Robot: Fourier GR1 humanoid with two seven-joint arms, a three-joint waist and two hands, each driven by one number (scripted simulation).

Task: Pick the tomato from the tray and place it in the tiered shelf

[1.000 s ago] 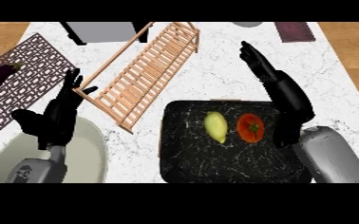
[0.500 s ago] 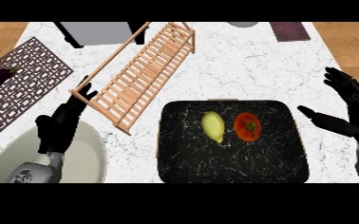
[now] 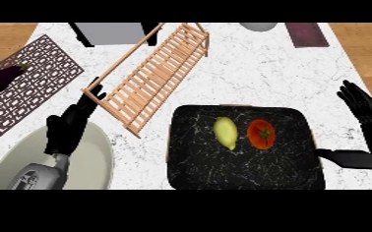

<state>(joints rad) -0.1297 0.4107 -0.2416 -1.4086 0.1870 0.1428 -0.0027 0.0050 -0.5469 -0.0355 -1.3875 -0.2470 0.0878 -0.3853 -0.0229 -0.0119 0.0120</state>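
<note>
I saw the tomato (image 3: 262, 133), red and round with a dark green stem mark, lying in the black tray (image 3: 218, 169). My right hand (image 3: 357, 103) was spread beside it; my left hand (image 3: 69, 128) hung relaxed. No writing showed.

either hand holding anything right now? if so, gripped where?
Nothing is held. The left hand and right hand are both open and empty; the red tomato lies untouched on the black marbled tray.

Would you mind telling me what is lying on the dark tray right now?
On the dark tray lie a red tomato and, to its left, a pale yellow fruit, set apart. Nothing covers either; the tray's near edge is cut off by the view.
</note>
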